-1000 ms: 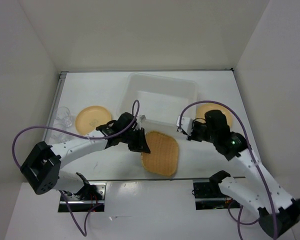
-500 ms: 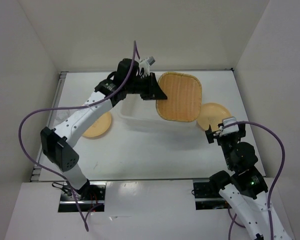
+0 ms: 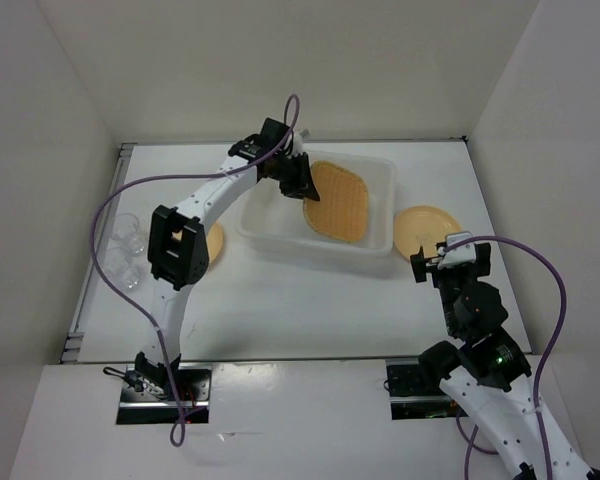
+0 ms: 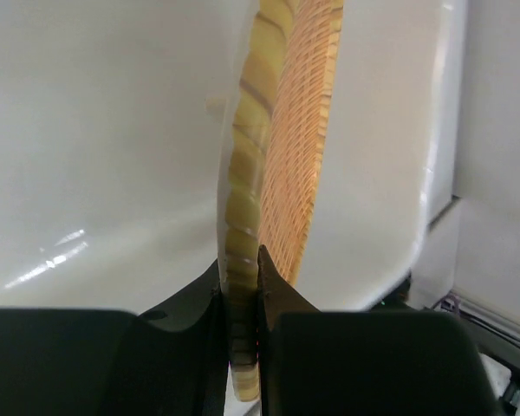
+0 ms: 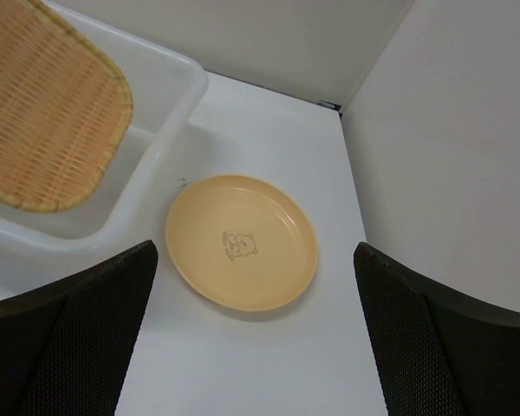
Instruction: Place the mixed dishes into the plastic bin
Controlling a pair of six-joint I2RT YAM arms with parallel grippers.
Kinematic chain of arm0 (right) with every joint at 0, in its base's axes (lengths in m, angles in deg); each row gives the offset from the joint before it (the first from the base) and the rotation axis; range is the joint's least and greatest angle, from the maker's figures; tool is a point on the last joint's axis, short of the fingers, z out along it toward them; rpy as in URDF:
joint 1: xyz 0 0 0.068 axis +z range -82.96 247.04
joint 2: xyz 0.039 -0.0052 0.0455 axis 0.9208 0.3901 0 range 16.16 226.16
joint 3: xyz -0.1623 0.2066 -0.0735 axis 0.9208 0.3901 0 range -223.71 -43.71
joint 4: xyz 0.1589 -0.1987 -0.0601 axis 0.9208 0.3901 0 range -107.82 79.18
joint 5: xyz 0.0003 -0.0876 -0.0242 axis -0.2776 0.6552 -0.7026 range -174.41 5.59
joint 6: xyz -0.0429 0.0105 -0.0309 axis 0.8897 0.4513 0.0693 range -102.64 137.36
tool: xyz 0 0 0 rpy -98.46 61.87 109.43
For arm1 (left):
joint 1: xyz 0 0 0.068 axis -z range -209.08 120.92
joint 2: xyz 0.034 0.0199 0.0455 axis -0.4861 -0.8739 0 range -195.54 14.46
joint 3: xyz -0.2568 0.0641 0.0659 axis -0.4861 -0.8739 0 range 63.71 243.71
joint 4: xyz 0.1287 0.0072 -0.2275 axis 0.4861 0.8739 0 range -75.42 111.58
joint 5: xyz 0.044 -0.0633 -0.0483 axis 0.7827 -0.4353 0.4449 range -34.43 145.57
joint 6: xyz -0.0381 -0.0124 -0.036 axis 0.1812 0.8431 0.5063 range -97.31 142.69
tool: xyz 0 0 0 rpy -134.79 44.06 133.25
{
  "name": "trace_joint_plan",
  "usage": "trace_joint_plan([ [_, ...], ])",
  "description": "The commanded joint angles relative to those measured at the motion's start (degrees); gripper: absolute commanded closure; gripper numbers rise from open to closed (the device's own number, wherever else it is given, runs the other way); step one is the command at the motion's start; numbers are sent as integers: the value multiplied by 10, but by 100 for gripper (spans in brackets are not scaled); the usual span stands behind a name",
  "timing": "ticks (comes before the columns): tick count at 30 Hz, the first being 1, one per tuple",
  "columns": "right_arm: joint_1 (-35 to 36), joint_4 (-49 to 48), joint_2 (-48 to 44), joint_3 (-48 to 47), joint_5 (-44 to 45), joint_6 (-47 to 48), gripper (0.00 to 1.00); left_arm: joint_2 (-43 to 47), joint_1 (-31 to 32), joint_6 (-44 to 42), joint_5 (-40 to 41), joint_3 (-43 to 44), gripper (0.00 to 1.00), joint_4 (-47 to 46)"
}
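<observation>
The square woven tray point(image 3: 338, 200) leans tilted inside the translucent plastic bin point(image 3: 380, 172). My left gripper point(image 3: 304, 188) is shut on the tray's left edge. In the left wrist view both fingers pinch the tray's rim point(image 4: 241, 286), and the bin's wall point(image 4: 95, 130) lies behind it. A pale-orange plate point(image 3: 425, 228) lies flat on the table right of the bin. My right gripper point(image 3: 450, 256) hovers open just in front of that plate point(image 5: 241, 243), empty. A second plate point(image 3: 216, 243) is partly hidden behind my left arm. Two clear cups point(image 3: 128, 236) stand at the far left.
White walls close the table in on the left, back and right. The right wrist view shows the bin's near right corner point(image 5: 178, 95) and the tray point(image 5: 43, 113) next to the plate. My left arm stretches diagonally over the left half of the table.
My left arm lifted the tray off the table, carried it over the bin and lowered it inside. My right gripper drew back toward the near right and opened.
</observation>
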State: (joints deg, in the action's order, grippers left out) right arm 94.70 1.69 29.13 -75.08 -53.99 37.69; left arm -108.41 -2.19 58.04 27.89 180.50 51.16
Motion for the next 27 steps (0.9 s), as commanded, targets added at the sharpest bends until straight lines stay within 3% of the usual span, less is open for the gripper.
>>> trace_joint_plan([
  [1,13,-37,6,5,18,-12,2,-46,-15,-28,-21,106,100,19],
  [4,13,-37,6,5,18,-12,2,-97,-30,-47,-33,160,100,45],
  [18,13,-32,11,5,12,-6,2,-170,-36,-9,-106,188,100,12],
  [27,19,-32,11,5,12,-6,2,-261,-25,-7,-124,323,100,75],
])
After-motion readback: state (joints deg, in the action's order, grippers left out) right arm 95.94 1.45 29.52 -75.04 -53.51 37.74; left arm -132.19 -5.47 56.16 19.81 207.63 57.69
